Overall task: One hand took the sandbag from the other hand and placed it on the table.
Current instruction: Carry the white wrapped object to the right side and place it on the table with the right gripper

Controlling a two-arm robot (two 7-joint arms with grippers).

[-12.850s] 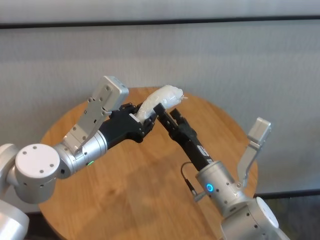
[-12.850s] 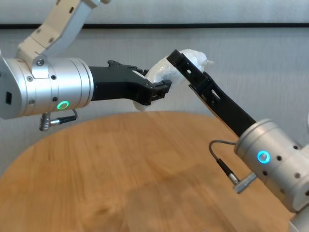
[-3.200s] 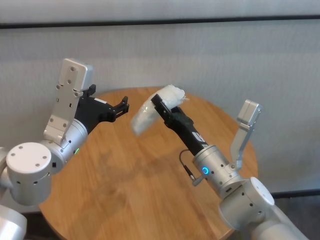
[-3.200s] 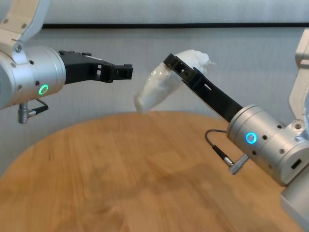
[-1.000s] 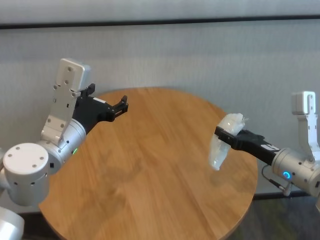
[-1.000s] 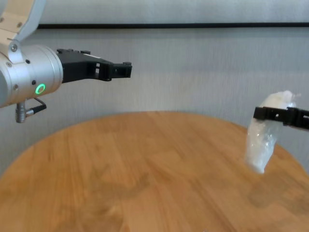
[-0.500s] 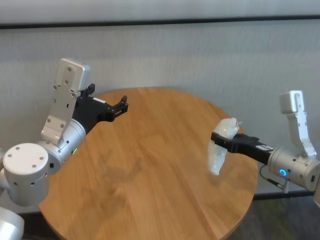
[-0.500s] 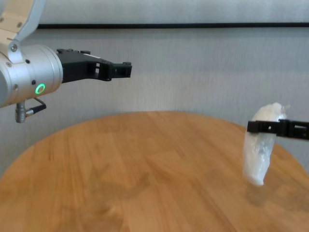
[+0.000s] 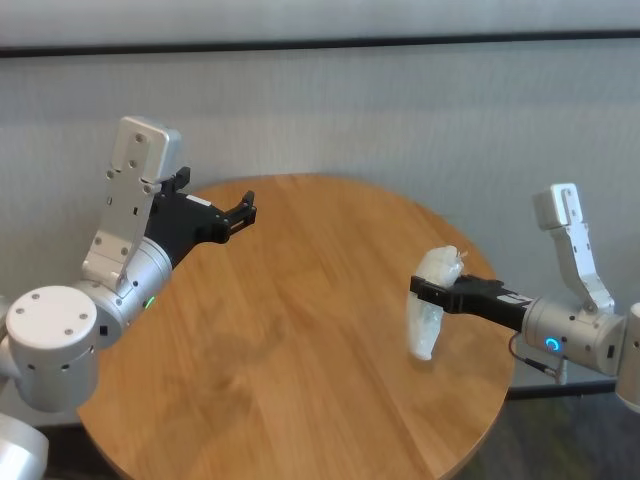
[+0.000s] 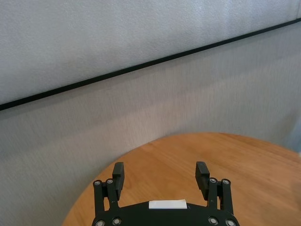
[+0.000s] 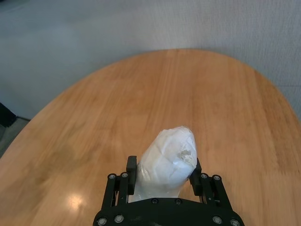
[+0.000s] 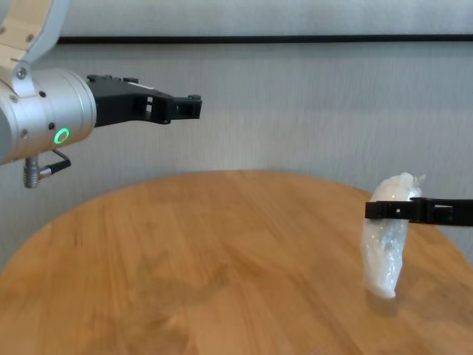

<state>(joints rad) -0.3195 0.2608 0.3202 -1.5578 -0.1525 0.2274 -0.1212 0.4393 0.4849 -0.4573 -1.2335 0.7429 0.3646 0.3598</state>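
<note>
The head view looks down from above the near edge of the table point(image 9: 300, 330), taking in most of the round top. The chest view sits lower, near tabletop height, facing the grey wall point(image 12: 295, 103) behind the table. Each wrist view looks along its own gripper toward the table. All four views share the tabletop and the wall behind it.

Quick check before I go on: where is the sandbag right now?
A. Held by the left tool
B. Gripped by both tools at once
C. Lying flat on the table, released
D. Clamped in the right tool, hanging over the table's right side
D. The right tool is shut on the sandbag, which hangs end-down over the table; the left tool is open, raised over the table's far left edge.
</note>
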